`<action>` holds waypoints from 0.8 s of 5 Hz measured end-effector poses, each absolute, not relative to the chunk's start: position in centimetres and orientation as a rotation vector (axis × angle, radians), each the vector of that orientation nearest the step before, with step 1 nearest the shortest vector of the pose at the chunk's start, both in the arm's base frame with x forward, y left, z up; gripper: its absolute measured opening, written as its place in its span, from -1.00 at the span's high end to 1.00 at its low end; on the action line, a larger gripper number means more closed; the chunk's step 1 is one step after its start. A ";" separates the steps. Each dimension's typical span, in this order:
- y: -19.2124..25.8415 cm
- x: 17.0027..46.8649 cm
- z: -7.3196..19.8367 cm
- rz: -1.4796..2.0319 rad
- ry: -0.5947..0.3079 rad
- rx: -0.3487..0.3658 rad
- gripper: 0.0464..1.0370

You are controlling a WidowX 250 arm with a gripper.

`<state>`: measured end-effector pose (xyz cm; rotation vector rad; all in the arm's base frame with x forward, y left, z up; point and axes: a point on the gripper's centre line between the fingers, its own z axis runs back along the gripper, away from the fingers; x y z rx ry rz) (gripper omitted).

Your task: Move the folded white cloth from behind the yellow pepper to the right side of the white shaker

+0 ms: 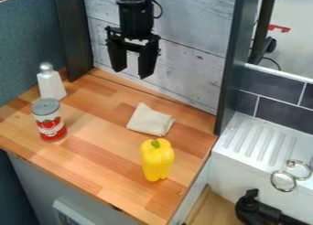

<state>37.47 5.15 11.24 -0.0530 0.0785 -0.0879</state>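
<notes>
Camera view: a folded beige cloth (149, 121) is lying on the wooden counter (92, 162), a yellow pepper (157, 160) standing near it. Above and behind, the black gripper (131, 72) is hanging with its fingers spread apart. Farther left, a red-labelled can (49, 120) and a white shaker (51, 85) are standing.

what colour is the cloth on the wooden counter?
The cloth is cream, no visible pattern; see camera view.

Arm (134, 16) cropped by top edge

Single high view, slanting down across the whole wooden counter (92, 158).
</notes>
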 end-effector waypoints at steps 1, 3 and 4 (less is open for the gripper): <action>5.1 37.2 9.5 -0.087 0.122 -0.062 -0.93; 4.8 36.3 6.6 -0.077 0.114 -0.064 -0.93; 4.2 36.9 6.3 -0.090 0.079 -0.056 -0.93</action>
